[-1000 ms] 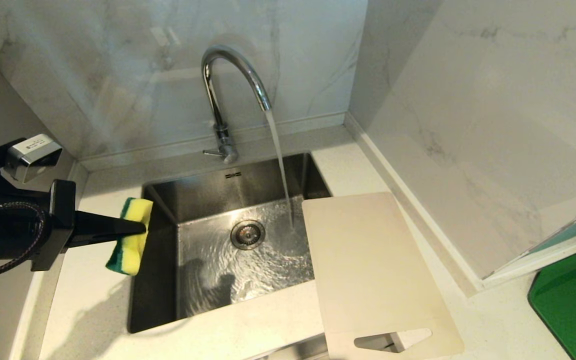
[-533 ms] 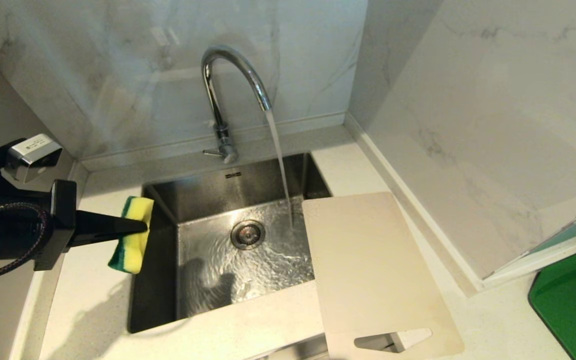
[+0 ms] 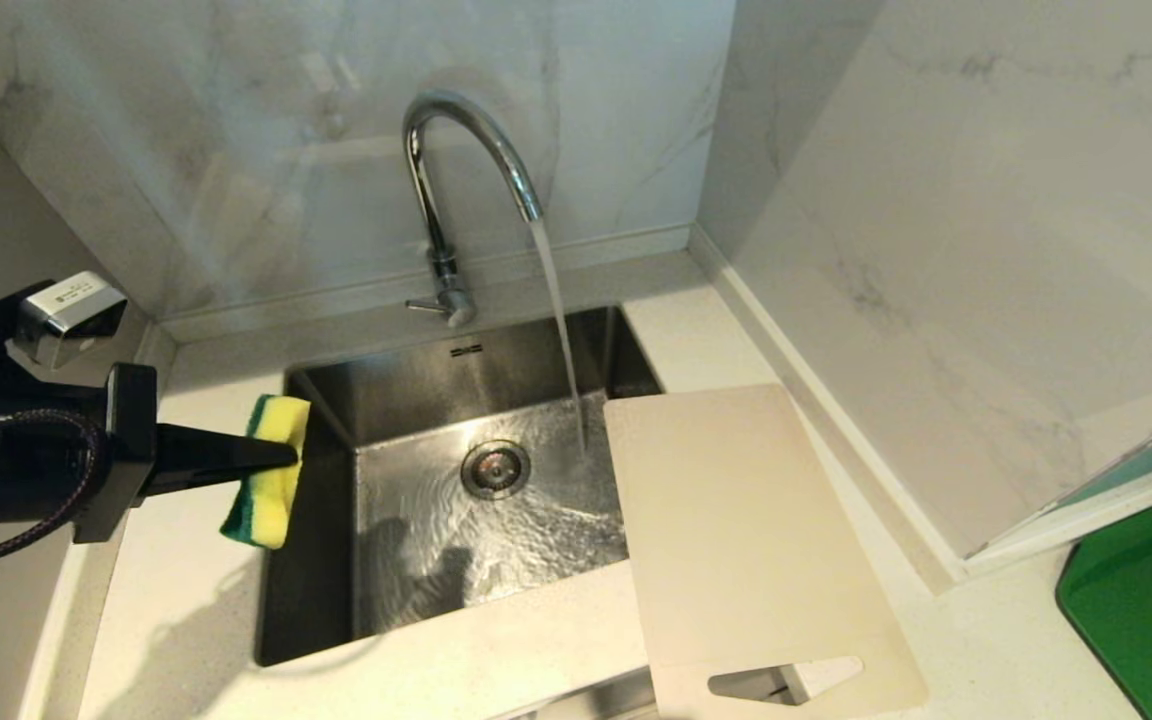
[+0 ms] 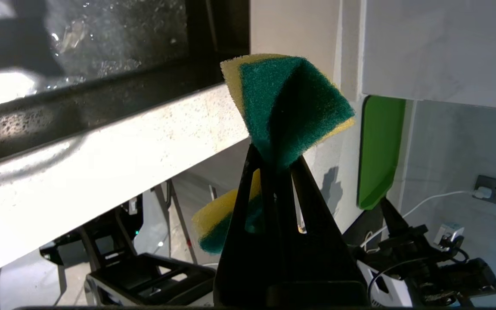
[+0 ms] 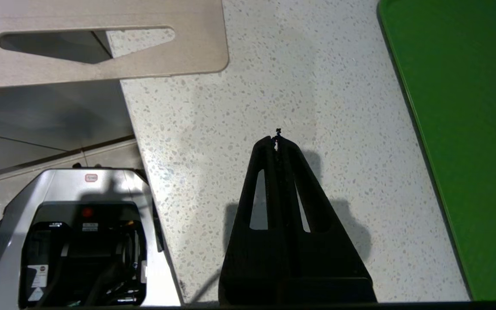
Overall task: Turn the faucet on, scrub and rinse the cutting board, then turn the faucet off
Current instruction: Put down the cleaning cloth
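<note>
The chrome gooseneck faucet (image 3: 456,170) runs, its stream falling into the steel sink (image 3: 416,400) beside the drain. The beige cutting board (image 3: 746,540) lies flat to the right of the sink, its left part over the basin and its handle slot (image 5: 84,43) past the counter's front edge. My left gripper (image 3: 286,455) hovers over the sink's left rim, shut on a yellow-and-green sponge (image 3: 268,480), which it pinches in the middle (image 4: 289,103). My right gripper (image 5: 277,140) is shut and empty above the speckled counter, near the board's handle end.
A dark green mat (image 3: 1151,600) lies on the counter at the far right. Marble walls close in behind the sink and on the right. The robot's base (image 5: 80,241) shows below the counter's front edge.
The left gripper and its sponge have barely moved. Water keeps running; the board has not moved.
</note>
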Controlling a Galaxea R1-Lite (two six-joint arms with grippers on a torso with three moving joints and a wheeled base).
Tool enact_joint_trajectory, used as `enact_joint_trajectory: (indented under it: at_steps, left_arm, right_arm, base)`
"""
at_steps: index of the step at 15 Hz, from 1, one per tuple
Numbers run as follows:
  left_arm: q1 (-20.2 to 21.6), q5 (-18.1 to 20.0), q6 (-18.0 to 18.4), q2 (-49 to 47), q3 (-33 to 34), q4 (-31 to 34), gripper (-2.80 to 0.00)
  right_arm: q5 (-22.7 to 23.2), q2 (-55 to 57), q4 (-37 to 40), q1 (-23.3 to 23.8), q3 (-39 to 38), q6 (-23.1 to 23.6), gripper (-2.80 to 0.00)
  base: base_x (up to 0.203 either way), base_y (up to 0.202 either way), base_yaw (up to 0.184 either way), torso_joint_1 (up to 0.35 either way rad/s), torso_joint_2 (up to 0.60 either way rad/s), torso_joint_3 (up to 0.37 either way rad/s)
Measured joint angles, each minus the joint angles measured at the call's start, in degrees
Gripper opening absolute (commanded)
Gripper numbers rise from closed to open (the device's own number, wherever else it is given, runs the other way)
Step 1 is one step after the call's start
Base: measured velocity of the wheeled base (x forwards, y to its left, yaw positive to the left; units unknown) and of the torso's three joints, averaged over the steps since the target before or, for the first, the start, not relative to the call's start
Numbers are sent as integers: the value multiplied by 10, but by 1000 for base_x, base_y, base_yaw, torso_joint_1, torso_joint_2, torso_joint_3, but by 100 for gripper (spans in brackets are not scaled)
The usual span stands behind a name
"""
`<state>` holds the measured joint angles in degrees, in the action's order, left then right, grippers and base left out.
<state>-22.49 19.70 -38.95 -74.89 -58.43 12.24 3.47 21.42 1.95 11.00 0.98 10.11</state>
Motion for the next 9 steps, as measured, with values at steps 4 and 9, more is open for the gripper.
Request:
enact_joint_trajectory:
  at_steps: [4, 9]
  left_arm:
    - [0, 0, 0, 1, 10, -14, -280]
    - [0, -2, 2, 1, 11, -14, -280]
  right_arm:
    - [-2, -38, 0, -103, -3, -23, -280]
    - [-9, -156, 34, -112, 8, -29, -280]
  base:
    - [0, 0, 0, 0, 0, 0]
    - [0, 0, 0, 0, 0, 0]
